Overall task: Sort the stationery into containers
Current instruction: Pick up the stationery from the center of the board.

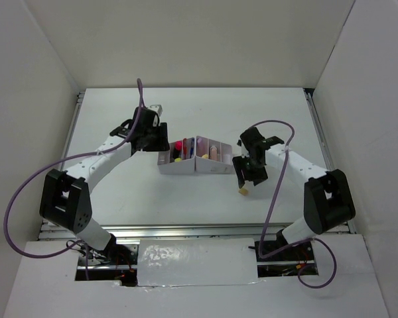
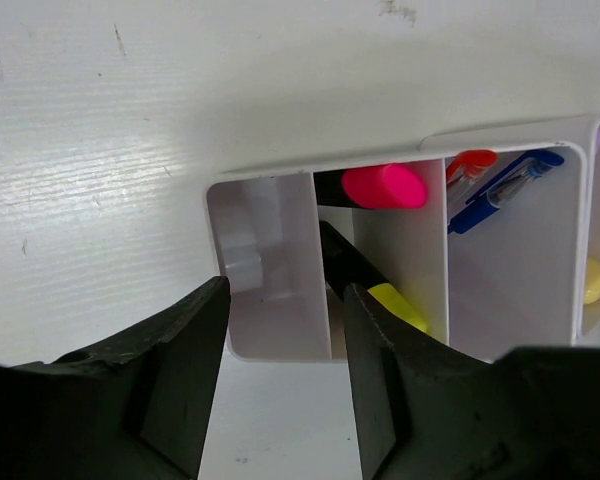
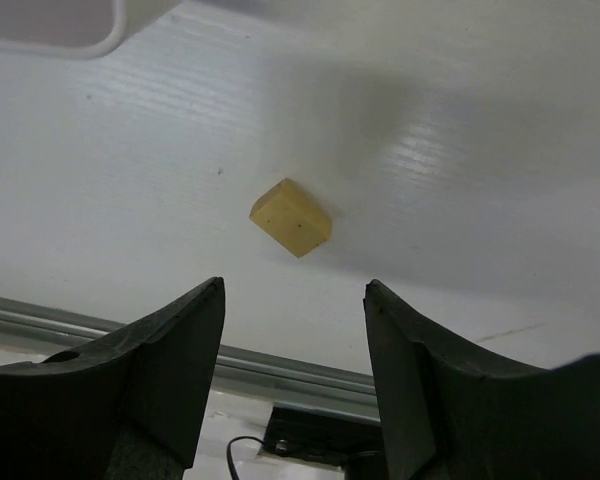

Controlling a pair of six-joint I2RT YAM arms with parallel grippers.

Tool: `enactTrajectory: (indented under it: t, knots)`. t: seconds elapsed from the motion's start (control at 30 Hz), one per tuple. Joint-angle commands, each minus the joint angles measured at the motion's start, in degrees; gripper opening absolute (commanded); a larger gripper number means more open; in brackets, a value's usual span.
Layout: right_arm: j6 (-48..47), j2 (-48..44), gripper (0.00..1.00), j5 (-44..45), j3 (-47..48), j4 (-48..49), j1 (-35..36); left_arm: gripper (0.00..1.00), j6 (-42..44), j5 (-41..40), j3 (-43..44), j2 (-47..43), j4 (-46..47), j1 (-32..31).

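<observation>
Left gripper [image 2: 280, 400], fingers spread and empty, hangs above the left end compartment of the white desk organiser [image 2: 500, 133]. The next compartment holds a black-pink highlighter [image 2: 383, 186] and a black-yellow highlighter [image 2: 395, 303]; the one beyond holds a blue pen [image 2: 500, 188]. Right gripper [image 3: 295, 380], likewise spread and empty, hangs over a tan eraser [image 3: 291, 217], which lies on the white table [image 3: 460, 150] near the organiser's right unit but apart from it.

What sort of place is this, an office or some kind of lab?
Probably a robot lab test booth: plain white walls box in a table, a left arm and right arm are bolted at its edge, and purple cables trail from them.
</observation>
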Motion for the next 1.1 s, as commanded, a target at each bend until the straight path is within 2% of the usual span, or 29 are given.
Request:
enactTrajectory:
  t: [0.0,0.17,0.4,0.5,0.87,0.97,1.07]
  knots:
    - [5.53,2.61,0.64,2.36,3.12,-2.29,0.35,0.61,0.58,1.02,2.44,-0.72,0.76,0.25]
    - [12.13,3.93,0.62,5.17,2.34,-1.41,0.34,0.62,0.23,1.02,2.71,-1.69,1.56,0.86]
    - [13.89,9.03,0.64,4.3,3.04,-1.23,-0.09,0.87,0.05,1.63,3.58,-3.0,2.78,1.39]
    - [13.9,11.05,0.63,3.6,2.95,-1.15,-0.27,0.91,0.49,1.81,3.85,-3.79,3.31,1.31]
    - [14.25,16.33,0.61,-0.36,4.27,-1.41,-1.41,0.92,0.58,2.51,3.59,-4.59,4.72,1.39]
    - [14.07,16.42,0.57,-0.97,3.66,-0.97,-1.76,0.91,0.84,2.69,3.94,-4.15,4.55,1.57]
    - [13.9,16.15,0.48,-1.76,2.95,-0.62,-1.94,0.92,0.84,2.78,4.03,-3.97,4.72,1.74]
